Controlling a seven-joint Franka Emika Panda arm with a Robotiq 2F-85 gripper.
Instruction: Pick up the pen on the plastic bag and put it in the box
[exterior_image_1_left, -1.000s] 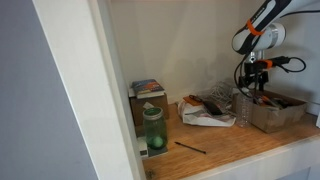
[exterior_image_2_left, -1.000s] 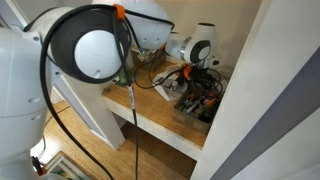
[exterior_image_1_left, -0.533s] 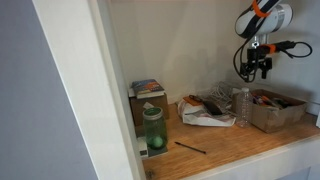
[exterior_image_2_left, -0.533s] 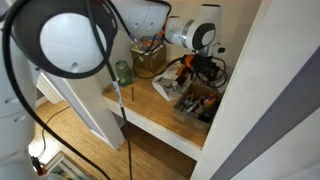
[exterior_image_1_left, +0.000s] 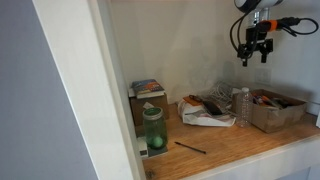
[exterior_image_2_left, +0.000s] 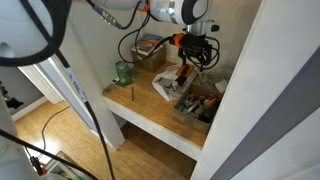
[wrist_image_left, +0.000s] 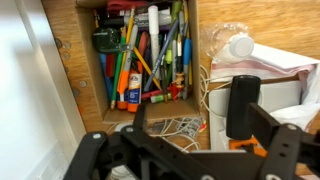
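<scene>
The cardboard box (wrist_image_left: 92, 100) is packed with several pens and markers and lies below my gripper in the wrist view. It also shows in both exterior views (exterior_image_1_left: 276, 112) (exterior_image_2_left: 198, 104). The plastic bag (exterior_image_1_left: 206, 113) lies left of the box with dark items on it; I cannot make out a single pen there. My gripper (exterior_image_1_left: 252, 52) (exterior_image_2_left: 198, 58) hangs high above the box and bag. In the wrist view its fingers (wrist_image_left: 190, 115) are apart with nothing between them.
A clear plastic bottle (exterior_image_1_left: 242, 105) (wrist_image_left: 236, 45) stands between bag and box. A green jar (exterior_image_1_left: 153, 130) (exterior_image_2_left: 123, 72) stands near the shelf's front left, with a thin dark stick (exterior_image_1_left: 190, 147) beside it. Books (exterior_image_1_left: 147, 89) lie at the back; walls close in the alcove.
The gripper has risen straight up from just above the box to high over it. Nothing on the shelf has moved.
</scene>
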